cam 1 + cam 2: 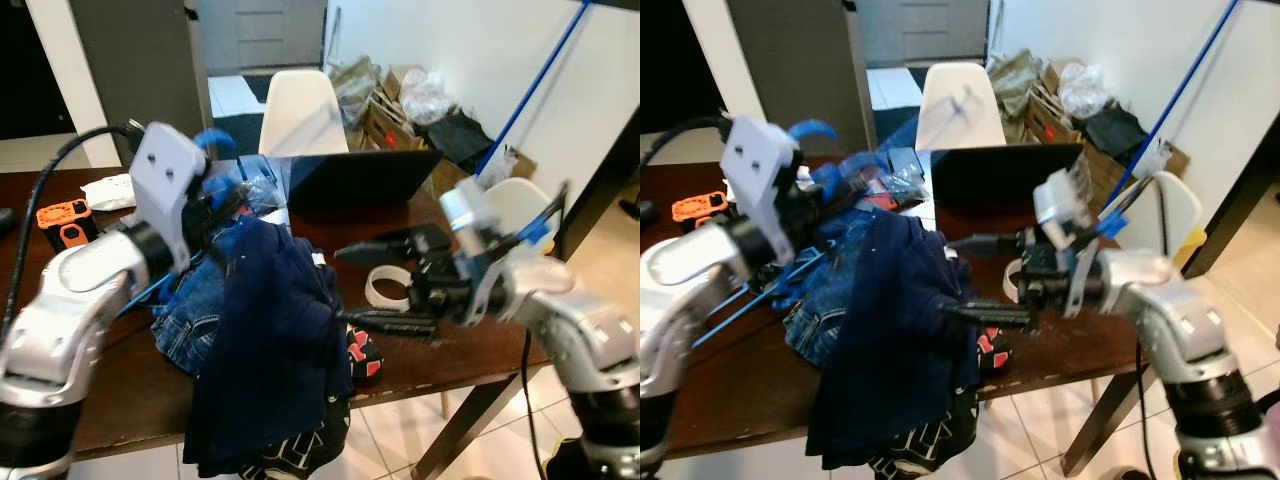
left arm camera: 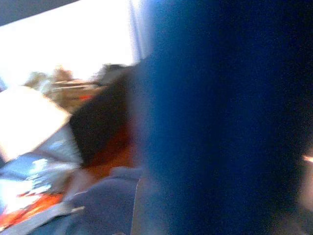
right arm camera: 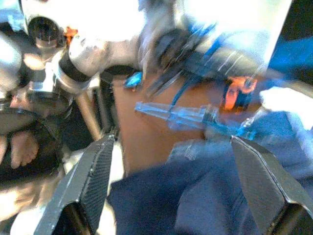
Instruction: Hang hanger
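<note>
Here the left gripper is closed on a blue plastic hanger above a dark navy garment on the brown wooden table; the right gripper, fingers spread wide, is just beside the garment.

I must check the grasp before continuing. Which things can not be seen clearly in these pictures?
- Left hand: fingers blurred above the dark blue garment, head views.
- Blue hanger: blurred by motion.
- Left wrist view: blurred, blue hanger close to the lens.
- Right hand: open, motion-blurred.
</note>
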You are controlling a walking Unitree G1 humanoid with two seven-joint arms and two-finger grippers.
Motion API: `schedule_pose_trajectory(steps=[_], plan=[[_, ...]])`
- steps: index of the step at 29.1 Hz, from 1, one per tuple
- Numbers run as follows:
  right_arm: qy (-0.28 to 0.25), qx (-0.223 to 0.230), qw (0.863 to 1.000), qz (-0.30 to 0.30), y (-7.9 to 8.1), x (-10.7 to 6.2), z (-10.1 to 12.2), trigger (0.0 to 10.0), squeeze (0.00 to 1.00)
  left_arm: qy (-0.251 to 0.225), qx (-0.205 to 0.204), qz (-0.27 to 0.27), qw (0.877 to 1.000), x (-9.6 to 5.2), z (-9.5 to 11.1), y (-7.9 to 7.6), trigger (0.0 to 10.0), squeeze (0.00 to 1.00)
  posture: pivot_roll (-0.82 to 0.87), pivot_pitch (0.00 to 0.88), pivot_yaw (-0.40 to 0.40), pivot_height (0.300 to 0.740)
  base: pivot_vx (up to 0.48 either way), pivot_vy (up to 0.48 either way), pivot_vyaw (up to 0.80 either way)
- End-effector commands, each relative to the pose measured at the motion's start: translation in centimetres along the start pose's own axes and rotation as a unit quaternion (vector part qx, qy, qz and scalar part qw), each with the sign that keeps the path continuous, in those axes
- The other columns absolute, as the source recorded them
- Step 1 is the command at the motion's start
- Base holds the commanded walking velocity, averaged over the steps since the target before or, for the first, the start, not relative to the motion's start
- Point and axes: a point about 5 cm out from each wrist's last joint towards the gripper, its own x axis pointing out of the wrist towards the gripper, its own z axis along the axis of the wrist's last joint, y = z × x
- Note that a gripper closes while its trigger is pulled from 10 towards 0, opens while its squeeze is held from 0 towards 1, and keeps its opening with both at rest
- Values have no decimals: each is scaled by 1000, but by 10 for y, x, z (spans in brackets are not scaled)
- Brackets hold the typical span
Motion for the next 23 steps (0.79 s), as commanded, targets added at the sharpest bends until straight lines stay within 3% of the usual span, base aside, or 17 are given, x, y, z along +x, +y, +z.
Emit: schedule_pose_trajectory(steps=[1,3,5,6,7,11,14,15,16,17,18,20,22,23], plan=[[-31,-13,999,14,3,1,14,10000,0,6,0,-55,998,-3,3,-10,10000,0,72,0,-10,740,0,0,0],[-31,-13,999,14,3,1,14,10000,0,6,0,-55,998,-3,3,-10,10000,0,72,0,-10,740,0,0,0],[-87,-47,994,39,6,2,46,10000,0,22,5,-105,994,-9,4,-17,10000,0,71,0,-4,740,0,0,0],[-72,-81,993,48,7,4,57,10000,0,27,3,-123,992,-10,4,-20,10000,0,68,0,-2,740,0,0,0],[-72,-81,993,48,7,4,57,10000,0,27,3,-123,992,-10,4,-20,10000,0,68,0,-2,740,0,0,0],[33,-167,983,72,11,16,69,10000,0,51,-8,-163,985,-10,-1,-28,10000,0,60,0,2,740,0,0,0],[56,-179,979,77,12,18,69,10000,0,58,-7,-173,983,-10,-3,-30,10000,0,60,0,2,740,0,0,0],[103,-192,973,70,9,23,63,10000,0,62,-14,-183,981,-10,-4,-33,10000,0,55,0,7,740,0,0,0],[103,-192,973,70,9,23,63,10000,0,62,-14,-183,981,-10,-4,-33,10000,0,55,0,7,740,0,0,0],[152,-203,966,59,5,27,54,10000,0,63,-18,-193,979,-9,-5,-36,10000,0,52,0,12,740,0,0,0],[152,-203,966,59,5,27,54,10000,0,63,-18,-193,979,-9,-5,-36,10000,0,52,0,12,740,0,0,0],[243,-212,946,31,-7,32,33,10000,0,72,-23,-219,973,-6,-7,-43,10000,0,51,0,16,740,0,0,0],[243,-212,946,31,-7,32,33,10000,0,72,-23,-219,973,-6,-7,-43,10000,0,51,0,16,740,0,0,0],[276,-205,939,23,-11,33,23,10000,0,78,-20,-232,969,-3,-10,-47,10000,0,52,0,19,740,0,0,0]])
